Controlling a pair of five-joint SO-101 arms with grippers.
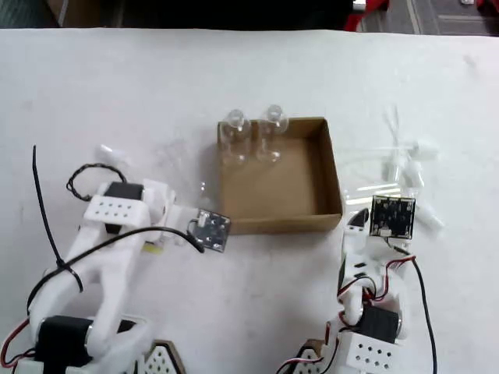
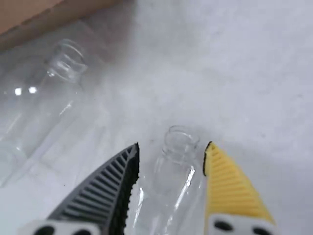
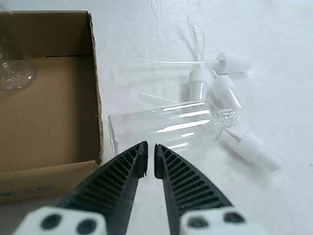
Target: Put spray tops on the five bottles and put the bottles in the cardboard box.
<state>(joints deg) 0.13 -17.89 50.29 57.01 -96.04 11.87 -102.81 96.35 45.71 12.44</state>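
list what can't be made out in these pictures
- Left wrist view: base of the bottle between the open left gripper, cut off by the frame edge.
- Right wrist view: spray tops overlap, count unclear.
- Right wrist view: boxed bottle, cut by the edge.

White arms (image 1: 101, 257), black ribbed right pincer (image 3: 150, 148)

You have clear glossy plastic bottles (image 3: 166, 125), smooth white plastic spray tops (image 3: 257, 149), a matt brown cardboard box (image 3: 95, 73) (cut edges look rough), a matt, faintly textured white table (image 1: 234, 70), ribbed matt plastic on your left gripper (image 2: 172, 147) and right gripper (image 3: 150, 147)
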